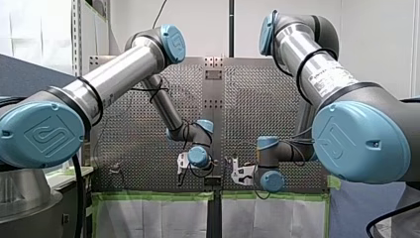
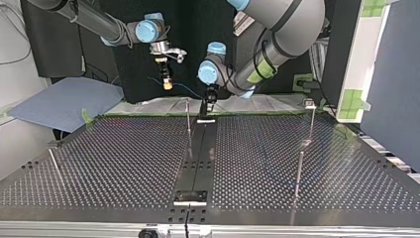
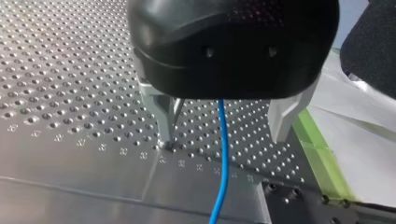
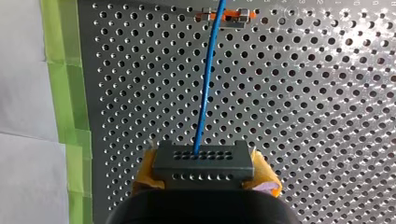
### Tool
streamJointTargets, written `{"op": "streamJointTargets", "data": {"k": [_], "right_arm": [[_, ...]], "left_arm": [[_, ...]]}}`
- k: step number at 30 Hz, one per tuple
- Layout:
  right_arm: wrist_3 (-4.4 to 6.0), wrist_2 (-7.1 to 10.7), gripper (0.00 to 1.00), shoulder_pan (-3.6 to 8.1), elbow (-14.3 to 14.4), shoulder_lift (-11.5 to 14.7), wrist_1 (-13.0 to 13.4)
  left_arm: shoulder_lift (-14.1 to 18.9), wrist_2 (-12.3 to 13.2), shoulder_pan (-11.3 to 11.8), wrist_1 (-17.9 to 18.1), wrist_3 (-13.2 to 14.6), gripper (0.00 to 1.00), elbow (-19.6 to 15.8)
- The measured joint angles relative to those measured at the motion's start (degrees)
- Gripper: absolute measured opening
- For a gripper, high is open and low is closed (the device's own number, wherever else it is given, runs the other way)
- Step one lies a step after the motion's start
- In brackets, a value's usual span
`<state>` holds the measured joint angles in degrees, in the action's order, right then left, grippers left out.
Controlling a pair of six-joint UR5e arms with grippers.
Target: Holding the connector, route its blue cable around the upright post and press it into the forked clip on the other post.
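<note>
Connector (image 4: pixel 219 175) clamped between right gripper's (image 4: pixel 203 161) yellow pads (image 4: pixel 145 170), above table (image 2: pixel 124 163) edge. Blue cable (image 3: pixel 220 177) hangs between left gripper's (image 3: pixel 223 135) spread fingers (image 3: pixel 163 116), untouched. Risk: loose cable drifts out before they close, or swings wide of post (image 2: pixel 187 119). Connector is dark block with rows of holes. Cable thin, gently curved.

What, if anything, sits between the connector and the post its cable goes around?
Nothing loose shows in the top view between the connector and the post. My right gripper holds the connector in the air. My left gripper sits close by the post, fingers open, with the blue cable running between them.
</note>
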<state>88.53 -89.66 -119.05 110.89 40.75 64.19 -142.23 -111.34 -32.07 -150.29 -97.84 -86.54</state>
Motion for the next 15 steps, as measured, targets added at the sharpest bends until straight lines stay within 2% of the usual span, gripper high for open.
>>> {"op": "streamJointTargets", "data": {"k": [7, 8, 9, 10, 11, 12, 14, 15], "right_arm": [[-0.02, 0.00, 0.00, 0.00, 0.00, 0.00, -0.10], [-0.04, 0.00, 0.00, 0.00, 0.00, 0.00, -0.10], [-0.05, 0.00, 0.00, 0.00, 0.00, 0.00, -0.10], [-0.06, 0.00, 0.00, 0.00, 0.00, 0.00, -0.11], [-0.09, 0.00, 0.00, 0.00, 0.00, 0.00, -0.11], [-0.12, 0.00, 0.00, 0.00, 0.00, 0.00, -0.12], [-0.20, 0.00, 0.00, 0.00, 0.00, 0.00, -0.16], [-0.22, 0.00, 0.00, 0.00, 0.00, 0.00, -0.17]], "left_arm": [[0.00, 2.49, -0.15, 2.03, 0.47, 1.00, -0.02], [0.00, 2.94, -0.18, 2.42, 0.49, 0.94, -0.02], [0.00, 3.53, -0.23, 2.91, 0.51, 0.94, -0.02], [0.00, 3.93, -0.27, 3.19, 0.54, 0.83, -0.02], [0.00, 4.23, -0.31, 3.39, 0.56, 0.60, -0.02], [0.00, 4.49, -0.36, 3.59, 0.59, 0.60, -0.02], [0.00, 4.70, -0.45, 3.81, 0.59, 0.38, -0.02], [0.00, 4.75, -0.49, 3.89, 0.58, 0.38, -0.02]]}}
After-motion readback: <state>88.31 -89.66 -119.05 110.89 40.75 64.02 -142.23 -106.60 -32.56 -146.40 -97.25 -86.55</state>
